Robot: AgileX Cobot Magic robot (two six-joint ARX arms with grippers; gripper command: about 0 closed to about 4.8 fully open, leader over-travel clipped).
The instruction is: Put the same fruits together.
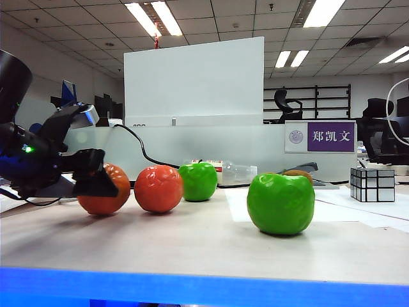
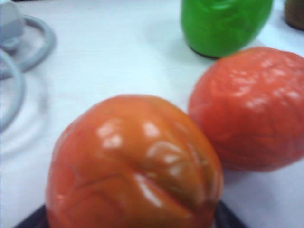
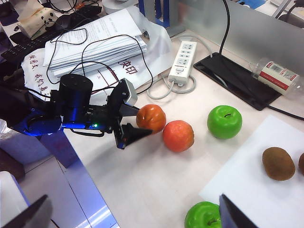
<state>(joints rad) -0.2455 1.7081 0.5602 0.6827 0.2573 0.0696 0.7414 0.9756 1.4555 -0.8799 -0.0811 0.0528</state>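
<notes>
Two orange-red mandarins rest side by side on the table, one (image 1: 108, 195) between my left gripper's (image 1: 101, 184) spread fingers and the other (image 1: 158, 188) just to its right. The left wrist view shows the nearer mandarin (image 2: 133, 166) filling the gap, a dark finger at each side; the gripper looks open around it. One green apple (image 1: 198, 181) sits behind the mandarins, another (image 1: 281, 203) at the front right. Two brown kiwis (image 3: 278, 163) (image 3: 301, 164) lie on white paper. My right gripper (image 3: 135, 219) hangs open high above the table, beside the near apple (image 3: 205, 216).
A silver mirror cube (image 1: 372, 184) stands at the far right. A white power strip (image 3: 183, 55), cables, a paper stack (image 3: 102, 45), a black pad (image 3: 237, 78) and a lying bottle (image 3: 278, 76) crowd the back. The table's front edge (image 1: 204, 284) is blue.
</notes>
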